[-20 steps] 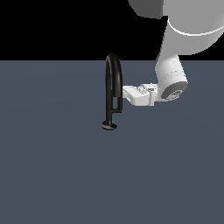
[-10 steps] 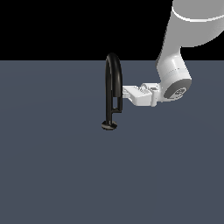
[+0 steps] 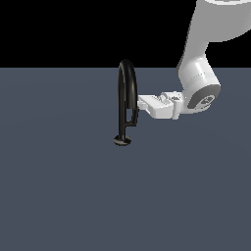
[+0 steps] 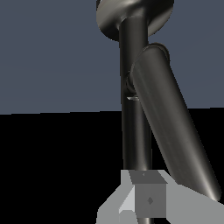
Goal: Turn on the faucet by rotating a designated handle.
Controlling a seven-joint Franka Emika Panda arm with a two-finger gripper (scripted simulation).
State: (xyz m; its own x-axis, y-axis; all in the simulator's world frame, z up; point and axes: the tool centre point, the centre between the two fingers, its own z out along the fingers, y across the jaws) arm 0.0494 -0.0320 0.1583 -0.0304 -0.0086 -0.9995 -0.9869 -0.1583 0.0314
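**Arm pressed up to the tap, handle turn just begun**

The slim glossy black faucet point(image 3: 126, 98) with its tall arched spout stands on a small round base on the plain grey-blue desk point(image 3: 63, 196), roughly mid-scene. Its short thin black lever handle point(image 3: 130, 116) hangs beside the upright stem. The white robot arm reaches in level from the exterior view's right, wrist bent sideways, its white gripper point(image 3: 142, 104) right against the faucet near the handle's upper part. From the wrist camera the handle point(image 4: 170, 131) slants close across the stem, one pale finger point(image 4: 148, 199) below it. Whether the jaws are wide or narrow I cannot tell. I'd judge contact is being made; next comes a downward push tipping the lever further over about its low side joint.
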